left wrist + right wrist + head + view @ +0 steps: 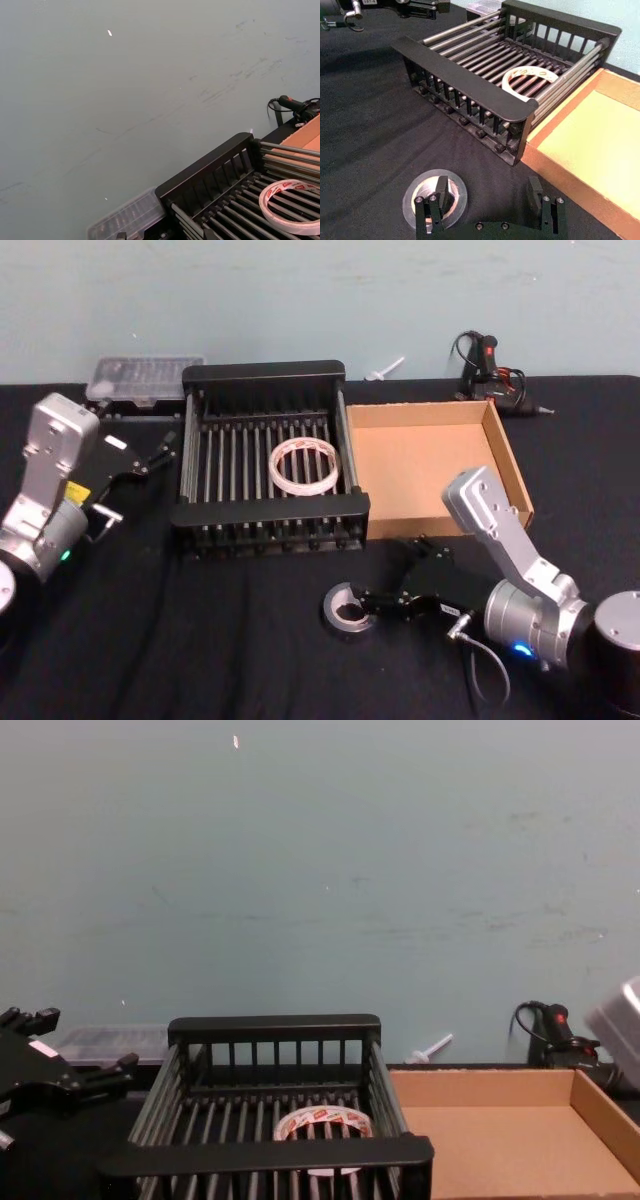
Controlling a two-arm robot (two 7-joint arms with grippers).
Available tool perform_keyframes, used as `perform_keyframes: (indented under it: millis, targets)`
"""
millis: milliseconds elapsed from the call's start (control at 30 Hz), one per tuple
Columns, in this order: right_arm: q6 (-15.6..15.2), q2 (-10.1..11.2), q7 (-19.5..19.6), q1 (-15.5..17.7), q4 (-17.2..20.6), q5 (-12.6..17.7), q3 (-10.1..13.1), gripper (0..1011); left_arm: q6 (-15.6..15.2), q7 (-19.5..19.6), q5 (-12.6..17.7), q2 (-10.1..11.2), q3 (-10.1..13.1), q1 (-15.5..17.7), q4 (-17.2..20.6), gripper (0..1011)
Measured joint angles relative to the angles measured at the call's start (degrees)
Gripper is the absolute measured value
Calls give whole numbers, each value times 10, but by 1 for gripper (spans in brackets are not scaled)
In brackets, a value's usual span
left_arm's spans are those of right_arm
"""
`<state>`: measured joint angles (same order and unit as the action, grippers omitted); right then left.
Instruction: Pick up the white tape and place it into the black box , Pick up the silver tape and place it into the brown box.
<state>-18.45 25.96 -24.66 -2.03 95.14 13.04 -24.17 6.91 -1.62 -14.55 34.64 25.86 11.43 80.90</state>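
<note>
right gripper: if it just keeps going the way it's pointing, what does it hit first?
The silver tape. The right gripper is open and low over the table, one finger already over the roll's hollow centre. Beyond the roll lies the front rim of the black box, though depth is hard to judge.

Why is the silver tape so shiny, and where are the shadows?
In the right wrist view, light glints off the silver tape top face, near the right gripper. In the head view, the brown box near wall shades its floor. In the left wrist view, the white tape looks soft at the frame edge.
</note>
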Motion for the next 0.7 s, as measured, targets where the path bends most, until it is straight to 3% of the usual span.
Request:
perform_keyframes:
  millis: [367,700]
  targets:
    - [-15,3,-5,-19,-9,-3,-25,1003,0,0,0,0,0,0,0,1001]
    - [-21,3,-3,-26,-18,-7,-33,1002,0,0,0,0,0,0,0,1001]
